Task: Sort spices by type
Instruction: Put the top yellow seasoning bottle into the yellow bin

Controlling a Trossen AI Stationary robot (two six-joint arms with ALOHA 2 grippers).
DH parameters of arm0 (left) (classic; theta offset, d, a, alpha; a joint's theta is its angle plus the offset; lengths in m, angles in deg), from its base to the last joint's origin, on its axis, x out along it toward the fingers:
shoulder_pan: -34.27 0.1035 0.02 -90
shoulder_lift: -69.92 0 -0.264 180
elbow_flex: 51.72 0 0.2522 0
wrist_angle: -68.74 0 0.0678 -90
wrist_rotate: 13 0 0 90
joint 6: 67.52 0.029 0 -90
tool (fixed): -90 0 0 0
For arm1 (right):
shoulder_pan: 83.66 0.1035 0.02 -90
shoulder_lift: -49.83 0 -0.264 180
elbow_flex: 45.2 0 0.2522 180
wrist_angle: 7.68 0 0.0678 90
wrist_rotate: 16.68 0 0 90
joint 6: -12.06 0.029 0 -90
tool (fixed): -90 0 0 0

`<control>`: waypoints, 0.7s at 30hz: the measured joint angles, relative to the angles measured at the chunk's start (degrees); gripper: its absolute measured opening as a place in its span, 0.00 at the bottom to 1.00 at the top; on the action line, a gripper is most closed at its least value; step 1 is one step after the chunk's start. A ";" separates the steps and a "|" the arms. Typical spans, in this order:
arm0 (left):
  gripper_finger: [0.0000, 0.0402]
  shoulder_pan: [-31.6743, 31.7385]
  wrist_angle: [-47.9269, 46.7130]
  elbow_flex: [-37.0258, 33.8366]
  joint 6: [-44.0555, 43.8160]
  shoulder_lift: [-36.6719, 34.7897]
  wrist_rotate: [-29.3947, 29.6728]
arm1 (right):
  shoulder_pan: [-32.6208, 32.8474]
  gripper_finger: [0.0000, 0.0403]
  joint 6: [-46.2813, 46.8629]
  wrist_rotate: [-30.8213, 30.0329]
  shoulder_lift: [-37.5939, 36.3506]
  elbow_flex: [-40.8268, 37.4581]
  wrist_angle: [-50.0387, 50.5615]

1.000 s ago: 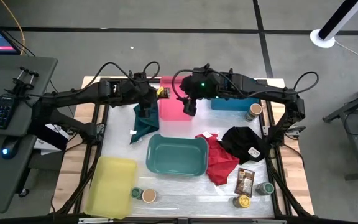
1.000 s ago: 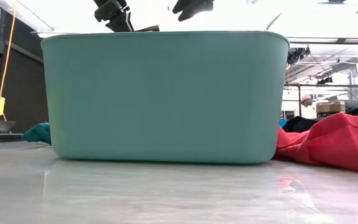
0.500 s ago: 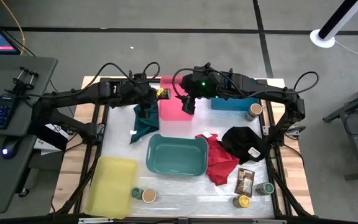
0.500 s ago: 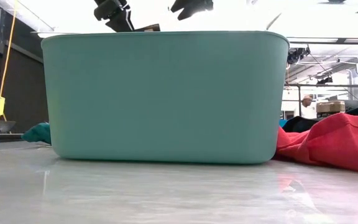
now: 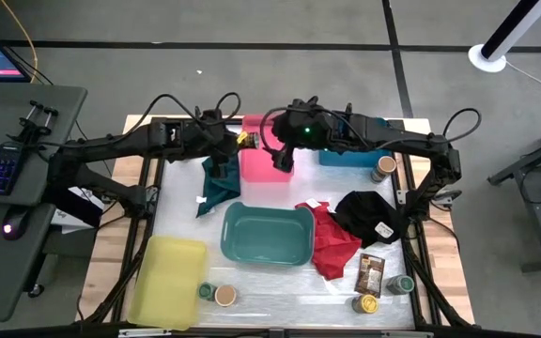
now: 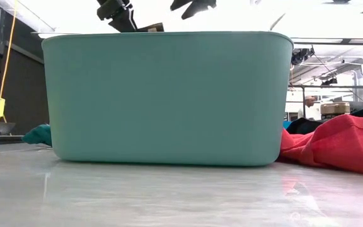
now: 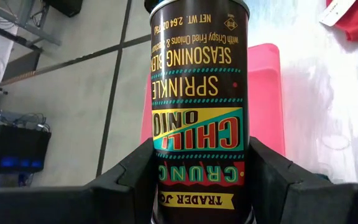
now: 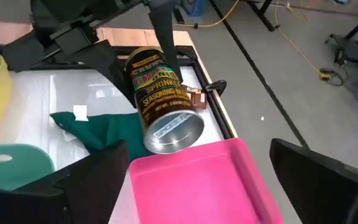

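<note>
A brown spice jar (image 7: 199, 118) with a printed label is lifted above the far left corner of the pink bin (image 5: 263, 164), and my left gripper (image 5: 236, 143) is shut on it. In the right wrist view the jar (image 8: 161, 102) shows its shiny metal end. My right gripper (image 5: 283, 160) hangs open over the pink bin, just right of the jar, and holds nothing. More spices stand at the table's near edge: two jars (image 5: 216, 295) at the left, two jars (image 5: 383, 293) and a brown packet (image 5: 371, 274) at the right. One jar (image 5: 383, 169) stands by the blue bin. My left gripper pinches the jar's round side wall (image 7: 166, 186) between its two fingers (image 7: 132, 183), at the end nearest the wrist. The fingers lie along the jar and slant down from the table's left. The jar is lifted clear and tilted, its metal end (image 8: 174, 134) pointing down toward the pink bin.
A teal bin (image 5: 266, 235) stands mid-table and fills the low view. A yellow bin (image 5: 167, 280) is at the near left, a blue bin (image 5: 355, 155) at the far right. A green cloth (image 5: 216, 188), a red cloth (image 5: 332, 239) and a black cloth (image 5: 369, 214) lie between them.
My right gripper has opened wider above the pink bin. My left gripper has kept still with the jar.
</note>
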 joint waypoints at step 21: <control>0.41 -0.01 7.60 0.00 -2.66 -5.03 -9.60 | -2.76 0.95 8.02 17.43 0.80 -0.07 -9.55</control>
